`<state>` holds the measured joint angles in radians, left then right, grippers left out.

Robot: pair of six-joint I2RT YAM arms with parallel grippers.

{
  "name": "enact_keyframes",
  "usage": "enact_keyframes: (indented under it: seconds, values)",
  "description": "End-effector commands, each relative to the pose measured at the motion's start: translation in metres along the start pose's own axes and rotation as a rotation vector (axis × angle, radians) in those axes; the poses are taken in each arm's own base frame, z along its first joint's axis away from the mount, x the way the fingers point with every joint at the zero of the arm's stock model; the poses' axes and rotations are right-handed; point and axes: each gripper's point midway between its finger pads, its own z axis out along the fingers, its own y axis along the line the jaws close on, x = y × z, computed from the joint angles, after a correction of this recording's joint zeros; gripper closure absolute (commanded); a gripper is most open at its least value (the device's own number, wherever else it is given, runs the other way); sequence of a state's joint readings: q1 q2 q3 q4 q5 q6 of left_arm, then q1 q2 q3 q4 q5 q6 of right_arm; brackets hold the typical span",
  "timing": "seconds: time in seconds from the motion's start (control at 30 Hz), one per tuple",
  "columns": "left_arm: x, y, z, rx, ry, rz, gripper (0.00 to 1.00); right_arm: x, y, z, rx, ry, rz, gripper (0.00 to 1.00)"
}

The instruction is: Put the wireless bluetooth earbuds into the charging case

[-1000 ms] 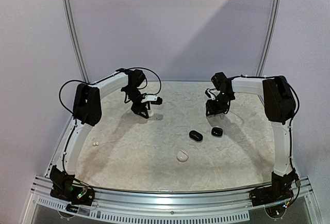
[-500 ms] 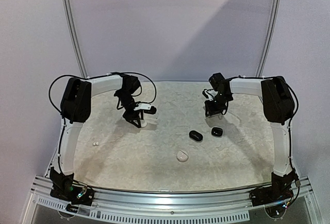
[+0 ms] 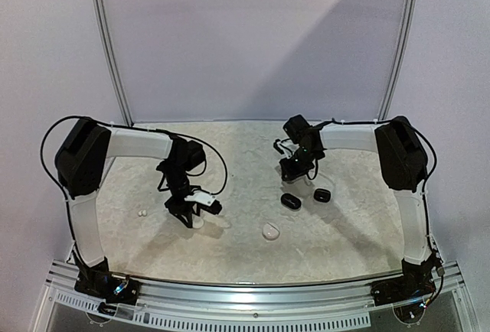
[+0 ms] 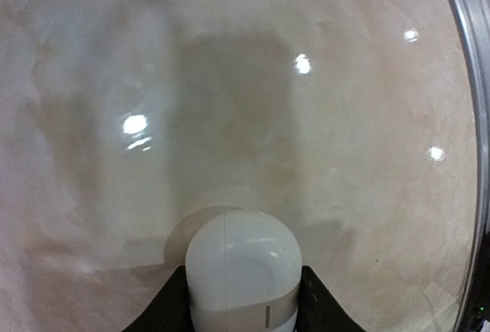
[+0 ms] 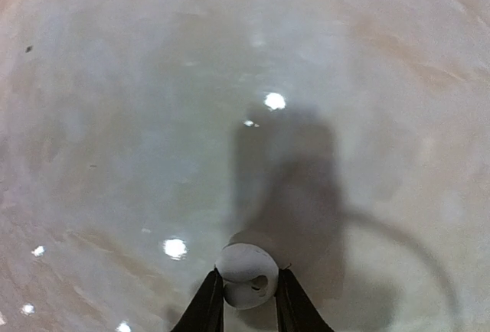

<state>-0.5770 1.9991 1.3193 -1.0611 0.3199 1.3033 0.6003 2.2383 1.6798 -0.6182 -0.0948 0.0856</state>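
white earbud (image 5: 245,271) in right gripper (image 5: 246,295) | white case (image 4: 241,259), closed, in left gripper (image 4: 243,301)

White charging case (image 4: 243,271) at 6 o'clock, clamped between black fingers (image 4: 172,305) of the left gripper (image 4: 243,286), pale mottled table (image 4: 344,118) beyond, metal rail (image 4: 467,79) at 3 o'clock

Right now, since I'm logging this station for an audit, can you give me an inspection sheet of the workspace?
Surface: pale mottled tabletop, glare spots in the wrist views.
Job's things: white case in the left claw; white earbud in the right claw; second white earbud loose near the left edge.
Clutter: black oval piece, smaller black piece and white rounded piece, mid-table, apart from each other.
Claws: left shut on the case; right shut on the earbud.
Cables: black cable loops off each arm, not lying on any item.
Surroundings: plain wall panels, metal frame, rail at the near edge.
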Motion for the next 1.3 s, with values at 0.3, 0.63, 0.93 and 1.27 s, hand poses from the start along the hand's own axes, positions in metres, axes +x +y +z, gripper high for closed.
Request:
enact_keyframes:
  seconds: [0.3,0.63,0.93,1.27]
  values:
    - [-0.002,-0.097,0.032,-0.046,0.045,-0.011,0.75,0.062,0.146,0.035,-0.154,0.136,-0.149,0.73]
    - [-0.005,-0.098,0.037,-0.136,-0.013,-0.045,0.57,0.092,0.191,0.025,-0.133,0.177,-0.197,0.52]
    - [-0.008,-0.1,0.02,-0.173,-0.025,-0.075,0.24,0.062,0.192,-0.01,-0.095,0.09,-0.199,0.42]
    - [-0.035,-0.107,-0.054,-0.121,-0.128,-0.153,0.01,0.029,0.163,-0.037,-0.03,0.007,-0.078,0.4]
